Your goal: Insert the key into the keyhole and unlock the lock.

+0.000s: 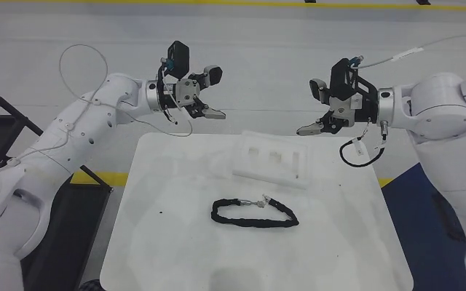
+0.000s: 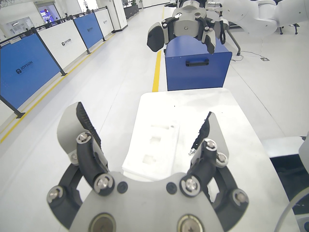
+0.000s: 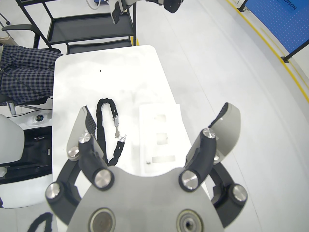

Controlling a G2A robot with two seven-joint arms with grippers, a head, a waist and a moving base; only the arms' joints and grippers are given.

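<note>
A black sleeved chain lock (image 1: 255, 213) lies in a loop on the white table (image 1: 167, 240), its metal ends (image 3: 117, 121) close together. A small metal piece that looks like the key (image 3: 117, 134) rests beside those ends. My left gripper (image 1: 217, 93) hangs open above the table's far left corner, with nothing between its fingers (image 2: 83, 119). My right gripper (image 1: 310, 109) hangs open above the far right corner, also holding nothing. From the right wrist, the lock (image 3: 106, 126) lies below one finger (image 3: 83, 121). Part of the chain (image 2: 198, 138) peeks out behind a left finger.
A white foam tray (image 1: 273, 158) with rectangular recesses sits on the table behind the lock; a tiny dark item (image 3: 148, 162) lies in it. A blue cabinet (image 2: 198, 66) stands beyond the right side, and a black shelf cart (image 3: 91, 25) beyond the left.
</note>
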